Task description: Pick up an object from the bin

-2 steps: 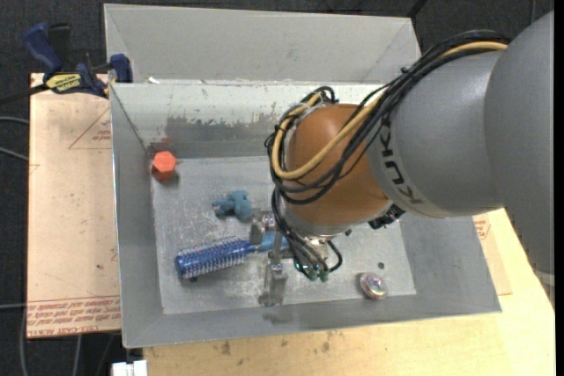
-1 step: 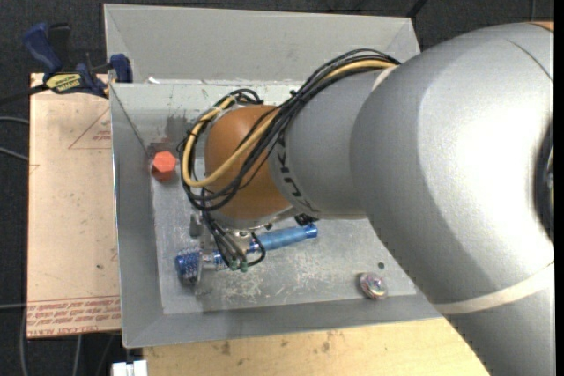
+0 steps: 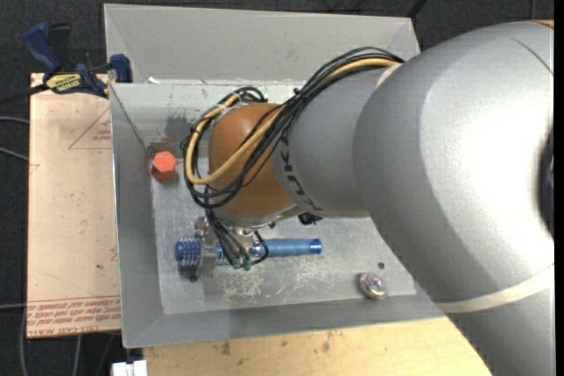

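Grey arm (image 3: pixel 423 154) reaches in from right; orange wrist cover (image 3: pixel 251 163) (yellow, black cables (image 3: pixel 189 158) looped over it); gripper (image 3: pixel 225 246) below, pointing down.

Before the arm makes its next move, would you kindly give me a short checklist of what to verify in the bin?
1. Gripper above a thing: ok, it is over the blue brush-like tool on the floor, near the view's lower side.
2. Grasp on that tool secured: cannot tell, the wrist hides the contact.
3. Orange block out of the way: ok, it lies apart, toward the left wall.
4. Round metal piece out of the way: ok, it lies apart, in the lower right corner.
5. Tool's bristled end free of the bin wall: ok, bare floor shows between them.
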Robot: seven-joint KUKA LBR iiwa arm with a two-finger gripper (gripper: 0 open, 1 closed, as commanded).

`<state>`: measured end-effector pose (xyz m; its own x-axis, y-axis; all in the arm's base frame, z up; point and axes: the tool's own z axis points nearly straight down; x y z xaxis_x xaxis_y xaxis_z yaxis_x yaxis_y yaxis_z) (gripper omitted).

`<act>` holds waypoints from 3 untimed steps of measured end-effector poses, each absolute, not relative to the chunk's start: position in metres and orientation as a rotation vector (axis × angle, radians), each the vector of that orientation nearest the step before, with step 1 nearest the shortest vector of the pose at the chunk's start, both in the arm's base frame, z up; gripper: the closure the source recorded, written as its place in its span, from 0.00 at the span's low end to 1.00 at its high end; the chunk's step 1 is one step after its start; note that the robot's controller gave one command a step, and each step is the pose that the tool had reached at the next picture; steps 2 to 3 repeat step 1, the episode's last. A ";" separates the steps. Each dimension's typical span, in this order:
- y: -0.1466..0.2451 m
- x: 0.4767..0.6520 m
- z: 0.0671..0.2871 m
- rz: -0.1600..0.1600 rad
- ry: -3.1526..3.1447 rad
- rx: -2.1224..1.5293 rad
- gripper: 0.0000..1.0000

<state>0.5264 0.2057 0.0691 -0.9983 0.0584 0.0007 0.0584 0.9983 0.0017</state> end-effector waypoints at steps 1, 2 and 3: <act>0.229 0.495 0.219 -0.009 -3.147 -0.077 1.00; 0.229 0.495 0.219 -0.009 -3.147 -0.077 1.00; 0.229 0.495 0.219 -0.009 -3.147 -0.077 1.00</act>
